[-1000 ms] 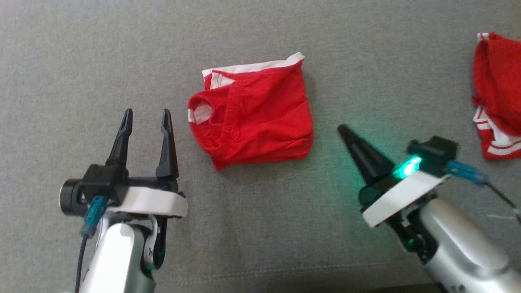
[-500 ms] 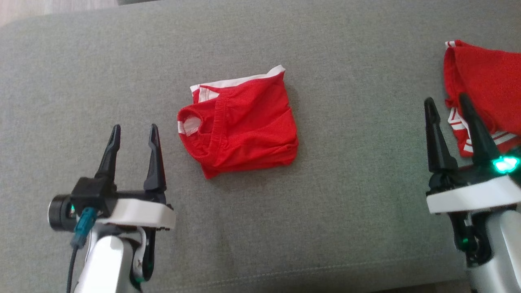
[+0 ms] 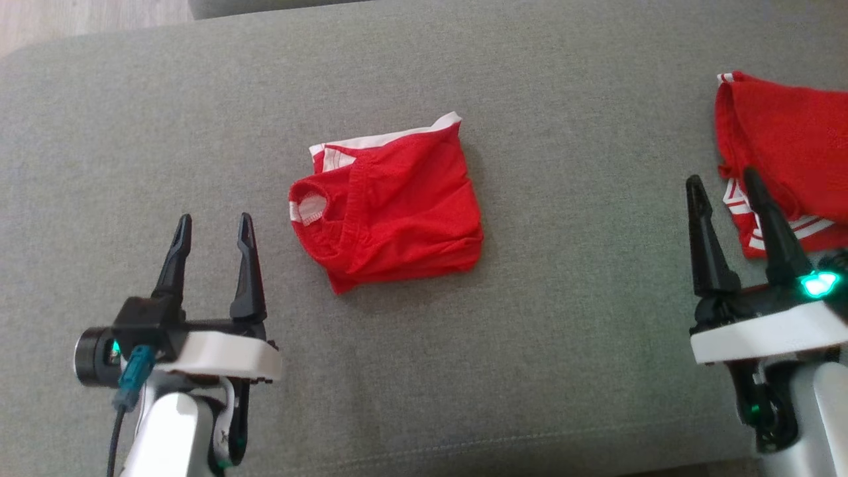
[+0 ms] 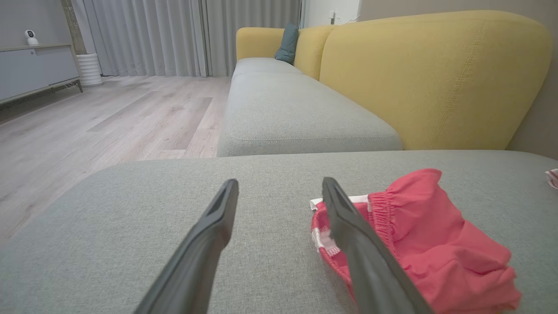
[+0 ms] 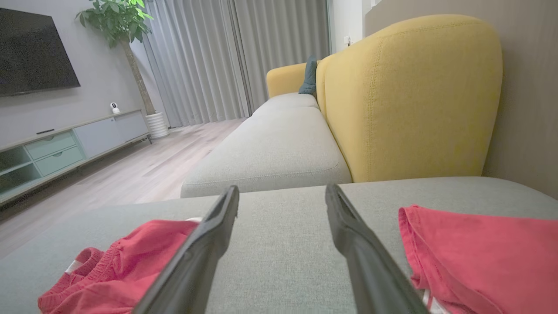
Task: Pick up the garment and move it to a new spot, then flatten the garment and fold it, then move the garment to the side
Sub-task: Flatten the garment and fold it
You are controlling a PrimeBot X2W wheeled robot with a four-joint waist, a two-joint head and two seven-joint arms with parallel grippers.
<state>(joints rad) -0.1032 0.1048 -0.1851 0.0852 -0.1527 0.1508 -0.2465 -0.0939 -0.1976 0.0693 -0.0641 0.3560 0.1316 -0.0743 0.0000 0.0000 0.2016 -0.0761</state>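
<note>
The garment (image 3: 391,205) is a red piece with white trim, folded into a rough square in the middle of the grey cushion (image 3: 530,371). My left gripper (image 3: 214,218) stands open to its lower left, apart from it, with nothing between the fingers. In the left wrist view the garment (image 4: 427,244) lies just right of the open left gripper (image 4: 281,183). My right gripper (image 3: 721,176) is open and empty far to the right. In the right wrist view the garment (image 5: 117,266) lies left of the right gripper (image 5: 282,188).
A second red garment with white stripes (image 3: 788,152) lies folded at the right edge, just beyond my right fingertips, and also appears to the right as red cloth (image 5: 484,257). A yellow sofa back (image 4: 436,78) rises behind the cushion. Wooden floor (image 3: 66,20) borders the far left.
My right gripper has gone from shut beside the folded garment to open, and has swung right toward the second garment. The head view has shifted a little. The left gripper keeps its pose.
</note>
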